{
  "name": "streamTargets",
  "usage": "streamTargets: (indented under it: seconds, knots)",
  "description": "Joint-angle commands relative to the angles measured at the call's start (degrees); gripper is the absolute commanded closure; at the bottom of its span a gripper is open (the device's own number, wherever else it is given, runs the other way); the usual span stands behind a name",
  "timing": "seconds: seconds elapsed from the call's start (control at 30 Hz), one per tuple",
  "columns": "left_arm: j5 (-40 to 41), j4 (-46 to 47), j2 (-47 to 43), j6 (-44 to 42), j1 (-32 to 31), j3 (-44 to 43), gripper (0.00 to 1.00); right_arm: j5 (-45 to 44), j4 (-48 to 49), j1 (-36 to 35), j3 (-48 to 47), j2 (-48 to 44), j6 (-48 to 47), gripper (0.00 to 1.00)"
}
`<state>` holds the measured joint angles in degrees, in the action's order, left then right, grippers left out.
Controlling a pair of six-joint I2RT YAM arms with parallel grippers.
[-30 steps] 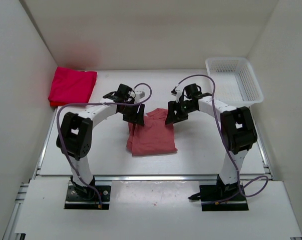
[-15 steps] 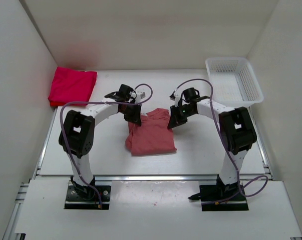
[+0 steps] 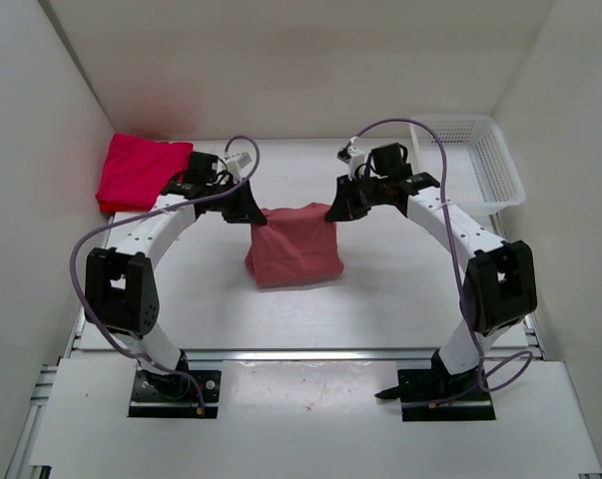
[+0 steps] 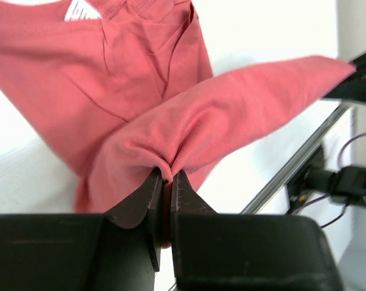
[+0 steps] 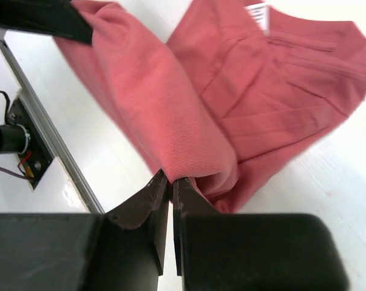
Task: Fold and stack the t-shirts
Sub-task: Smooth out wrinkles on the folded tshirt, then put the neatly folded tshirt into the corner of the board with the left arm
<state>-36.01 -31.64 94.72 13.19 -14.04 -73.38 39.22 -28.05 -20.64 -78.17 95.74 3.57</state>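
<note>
A dusty salmon pink t-shirt [image 3: 293,246] hangs by its far edge between my two grippers above the middle of the table, its lower part trailing on the surface. My left gripper [image 3: 243,209] is shut on its left corner; cloth [image 4: 189,139] bunches at the fingertips [image 4: 166,177]. My right gripper [image 3: 337,208] is shut on the right corner, with fabric [image 5: 170,121] pinched between the tips [image 5: 171,180]. A folded bright red t-shirt [image 3: 141,171] lies at the far left corner.
A white mesh basket [image 3: 465,160] stands at the back right. White walls enclose the table on three sides. A metal rail [image 3: 301,351] runs along the near edge.
Both grippers closed on the salmon shirt's far corners, then lifted and spread apart toward the back, raising the shirt's far edge off the table.
</note>
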Motion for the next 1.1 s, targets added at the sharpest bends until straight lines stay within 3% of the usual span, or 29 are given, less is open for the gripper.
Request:
streamTargets:
  seconds: [0.0,0.1,0.27,0.43,0.47,0.5,0.53,0.57,0.63,0.67,0.73,0.83,0.97,1.07]
  knots:
    - [-5.73,3.59,-1.90,4.72,3.75,2.10,0.97,-0.28,2.21,-0.27,-4.43,2.24,1.70,1.00]
    - [-7.32,7.11,-0.24,7.72,6.22,3.07,0.97,-1.51,3.26,-0.18,-9.00,5.94,3.10,1.00]
    - [-2.58,6.67,4.85,5.79,5.78,-2.18,0.95,-4.67,3.53,-0.10,-16.65,14.63,2.67,1.00]
    - [3.82,6.33,11.54,3.87,6.05,-9.21,0.88,-14.96,1.60,-0.36,-25.69,22.80,2.85,0.99]
    - [5.15,6.24,12.85,2.47,5.96,-9.93,0.88,-15.14,1.95,-0.54,-26.67,24.56,2.41,0.94]
    - [7.68,5.72,14.08,2.11,5.78,-11.50,0.85,-16.36,1.17,-1.15,-28.94,25.62,2.23,0.80]
    - [10.23,5.10,14.35,0.62,6.04,-12.39,0.80,-17.50,1.07,-1.24,-30.27,26.85,1.71,0.62]
    - [11.56,4.66,15.05,0.26,5.52,-12.92,0.76,-20.91,0.64,-2.29,-31.42,27.99,1.61,0.52]
    - [15.25,3.61,15.14,-0.62,5.52,-13.45,0.50,-24.97,0.28,-3.17,-32.22,27.92,0.83,0.43]
    - [15.62,3.60,15.15,-0.88,5.78,-13.19,0.44,-26.90,0.37,-2.91,-32.13,27.40,0.91,0.40]
    - [16.32,2.99,14.53,-0.71,6.31,-12.40,0.02,-27.80,-0.16,-2.47,-31.26,26.25,1.44,0.35]
    - [19.03,0.89,10.68,-2.11,6.22,-11.52,0.01,-27.62,-0.60,-0.37,-27.32,22.30,1.26,0.34]
    - [14.83,0.35,6.89,-1.33,4.90,-4.41,0.01,-24.20,-0.43,0.61,-19.76,16.06,1.08,0.34]
    - [17.11,0.09,7.32,-0.63,2.89,-0.37,0.01,-21.82,-0.34,1.39,-15.36,13.08,1.44,0.34]
